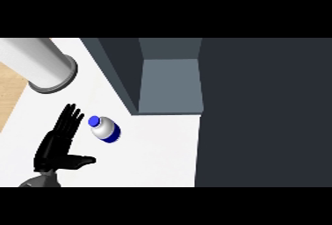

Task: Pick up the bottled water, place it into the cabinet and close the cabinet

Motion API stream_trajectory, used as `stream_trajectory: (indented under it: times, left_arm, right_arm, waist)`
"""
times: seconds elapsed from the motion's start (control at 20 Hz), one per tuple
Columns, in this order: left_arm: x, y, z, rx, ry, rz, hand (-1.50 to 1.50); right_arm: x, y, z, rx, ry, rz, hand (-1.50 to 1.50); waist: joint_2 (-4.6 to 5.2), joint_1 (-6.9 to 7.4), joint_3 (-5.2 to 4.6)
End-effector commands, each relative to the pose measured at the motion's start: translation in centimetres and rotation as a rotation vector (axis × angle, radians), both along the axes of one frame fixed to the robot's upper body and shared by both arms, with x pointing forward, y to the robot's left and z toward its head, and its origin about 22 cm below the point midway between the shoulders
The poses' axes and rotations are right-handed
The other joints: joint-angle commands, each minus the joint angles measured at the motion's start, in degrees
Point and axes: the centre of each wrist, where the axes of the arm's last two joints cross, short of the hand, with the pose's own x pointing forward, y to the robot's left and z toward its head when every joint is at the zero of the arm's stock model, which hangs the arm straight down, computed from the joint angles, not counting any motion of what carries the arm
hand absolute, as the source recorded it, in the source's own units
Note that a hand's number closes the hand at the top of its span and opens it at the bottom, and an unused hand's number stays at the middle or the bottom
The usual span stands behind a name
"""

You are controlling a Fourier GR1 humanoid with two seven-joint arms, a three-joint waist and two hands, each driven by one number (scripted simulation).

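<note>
White counter point(156, 154): my bottle point(104, 129) stands on it, blue cap, blue band, just in front of the cabinet.
Cabinet point(170, 83): open, grey shelf showing, dark door point(266, 114) at the right.
Left hand point(57, 145): fingers straight, thumb out, holding nothing, just beside the bottle.
Right hand: out of sight.
Far left: grey cylinder point(42, 66).
</note>
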Motion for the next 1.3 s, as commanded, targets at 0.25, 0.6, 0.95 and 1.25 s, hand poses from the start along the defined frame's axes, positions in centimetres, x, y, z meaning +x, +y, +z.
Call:
stream_trajectory:
  times: [0.25,0.6,0.95,1.25]
  left_arm:
    - [1.0,-1.1,-5.0,-0.086,0.078,0.006,-1.50]
    - [2.2,-1.0,-6.6,-0.092,0.096,0.004,-1.50]
    - [2.3,0.3,-6.8,-0.125,0.087,-0.035,-1.50]
    - [2.7,-2.5,-7.7,-0.183,0.093,-0.045,-1.50]
  right_arm:
    - [0.3,-1.3,0.1,0.013,-0.013,-0.010,-1.50]
    - [-0.5,-0.9,-0.7,0.014,-0.010,-0.005,-1.50]
    - [-0.7,-0.4,0.3,-0.012,-0.001,0.008,-1.50]
    - [-1.1,0.2,-0.1,0.003,-0.005,0.008,-1.50]
  waist:
    - [0.06,-0.06,0.00]
    - [0.18,-0.62,-0.05]
    - [0.18,-0.51,-0.05]
    - [0.25,-0.84,-0.09]
